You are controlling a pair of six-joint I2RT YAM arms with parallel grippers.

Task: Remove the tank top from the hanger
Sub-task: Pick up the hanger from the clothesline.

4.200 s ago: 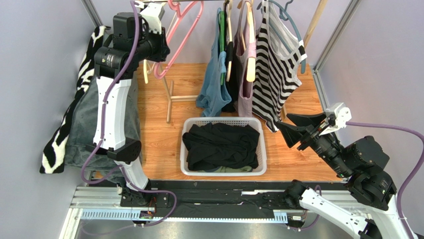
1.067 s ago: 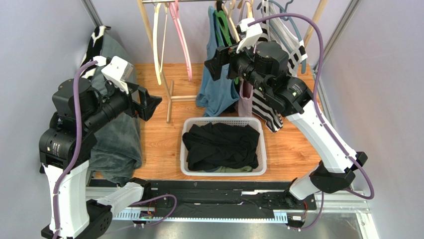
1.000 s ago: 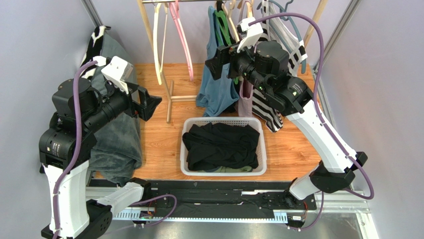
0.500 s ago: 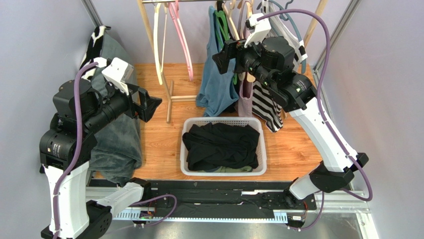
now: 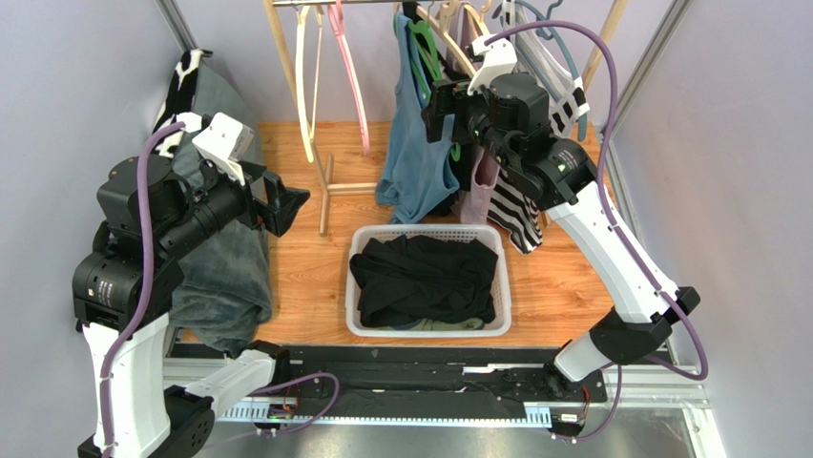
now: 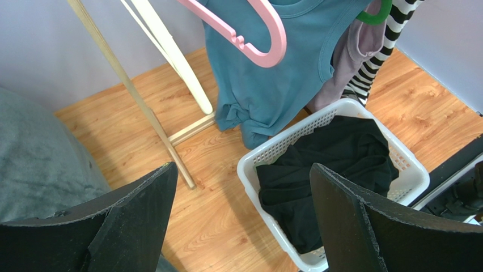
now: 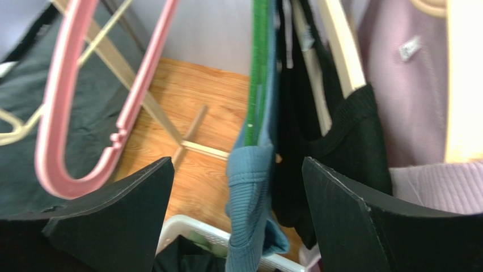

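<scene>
Around me, pale lilac walls [image 5: 76, 95] close in left, right and far, with slanted metal posts [image 5: 177, 21] in the far corners. The surface below is orange-brown wood planking [image 5: 305, 267], edged at the near side by a black and silver rail [image 5: 410, 391].

At the left a grey blanket [image 5: 224, 277] hangs down in a heap, with a zebra-patterned cloth [image 5: 186, 72] showing behind it. Near the middle sits a white slotted basket [image 5: 504, 286] full of black clothes [image 5: 425, 277].

Across the far side runs a wooden rack [image 5: 327, 191]. On it the blue tank top [image 5: 420, 162] hangs from a green hanger [image 7: 259, 68], its hem drooping just above the far rim of the basket. To its right hang a black garment [image 7: 351, 130], a mauve one [image 5: 480, 186] and a black-and-white striped top [image 5: 510, 205]. Left of the blue one dangle a bare pink hanger [image 5: 348, 76] and a cream hanger [image 5: 303, 86].

My right gripper [image 7: 235, 170] is up at the rack with its fingers spread, the blue shoulder strap hanging between them without touching either. My left gripper [image 6: 242, 170] sits at the left beside the blanket, also spread wide and holding nothing.

A small white label [image 7: 409, 48] on the mauve garment is too blurred to read.
</scene>
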